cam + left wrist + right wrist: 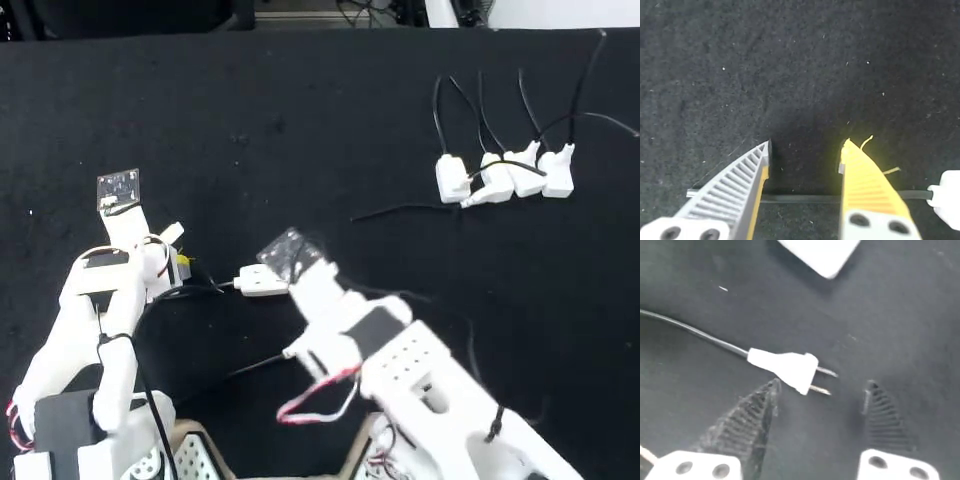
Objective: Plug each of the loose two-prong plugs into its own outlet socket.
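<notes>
A loose white two-prong plug (787, 369) lies flat on the black cloth, its prongs pointing away from its black cable (695, 332). My right gripper (822, 385) hovers open over the plug's prong end, with one fingertip (771, 387) right beside the plug body. In the high view this plug (262, 282) sits just in front of the right gripper (285, 262). A white block's cable (800, 198) runs between the open fingers of my left gripper (805, 150), low over the cloth. From above, the left gripper (172, 255) is left of the plug. White outlet sockets (505, 175) lie far right.
A white block (820, 252) lies just beyond the right gripper; I cannot tell what it is. Black cables (480, 100) fan out behind the sockets, and one loose cable (400, 210) trails toward the middle. A second white connector (292, 352) lies under the right arm.
</notes>
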You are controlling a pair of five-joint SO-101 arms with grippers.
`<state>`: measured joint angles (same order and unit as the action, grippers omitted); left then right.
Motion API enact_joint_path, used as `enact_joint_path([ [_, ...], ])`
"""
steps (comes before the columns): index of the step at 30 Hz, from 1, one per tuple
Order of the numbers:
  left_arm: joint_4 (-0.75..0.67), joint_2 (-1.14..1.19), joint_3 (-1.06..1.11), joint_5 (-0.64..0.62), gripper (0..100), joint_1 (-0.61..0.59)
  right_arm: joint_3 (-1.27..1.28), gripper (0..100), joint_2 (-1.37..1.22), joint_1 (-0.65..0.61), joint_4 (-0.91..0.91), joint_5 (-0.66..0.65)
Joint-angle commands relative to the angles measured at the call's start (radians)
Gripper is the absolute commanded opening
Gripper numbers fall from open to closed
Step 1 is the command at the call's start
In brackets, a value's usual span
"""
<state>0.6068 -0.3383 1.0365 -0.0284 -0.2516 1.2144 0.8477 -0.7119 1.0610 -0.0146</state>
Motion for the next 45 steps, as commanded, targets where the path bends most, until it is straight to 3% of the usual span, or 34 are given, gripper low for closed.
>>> enact_joint_path([
  [1, -0.012, -0.034, -0.027, -0.008, 22, -0.013, 0.042, 31.5, 0.033, -0.121, -0.086, -0.015],
  [6, -0.012, -0.034, -0.028, -0.008, 22, -0.013, 0.064, 42.1, -0.01, -0.213, -0.084, -0.196],
  [12, -0.012, -0.034, -0.028, -0.008, 22, -0.013, 0.087, 42.3, -0.065, -0.213, -0.089, -0.598],
  [15, -0.012, -0.034, -0.028, -0.008, 22, -0.013, 0.099, 42.3, -0.088, -0.212, -0.106, -0.712],
  [20, -0.009, -0.034, -0.03, -0.008, 22, -0.013, 0.097, 38.5, -0.145, -0.123, -0.17, -0.735],
  [27, -0.008, -0.034, -0.03, -0.008, 22, -0.013, 0.074, 0.5, -0.213, 0.005, -0.256, -0.738],
  [34, -0.008, -0.034, -0.03, -0.008, 22, -0.013, -0.01, 1.0, -0.09, 0.137, -0.055, -0.744],
  [41, -0.008, -0.034, -0.03, -0.008, 22, -0.013, -0.039, 1.1, 0.156, 0.44, 0.17, -0.75],
  [45, -0.009, -0.034, -0.028, -0.008, 22, -0.013, -0.039, 1.1, 0.26, 0.626, 0.207, -0.75],
])
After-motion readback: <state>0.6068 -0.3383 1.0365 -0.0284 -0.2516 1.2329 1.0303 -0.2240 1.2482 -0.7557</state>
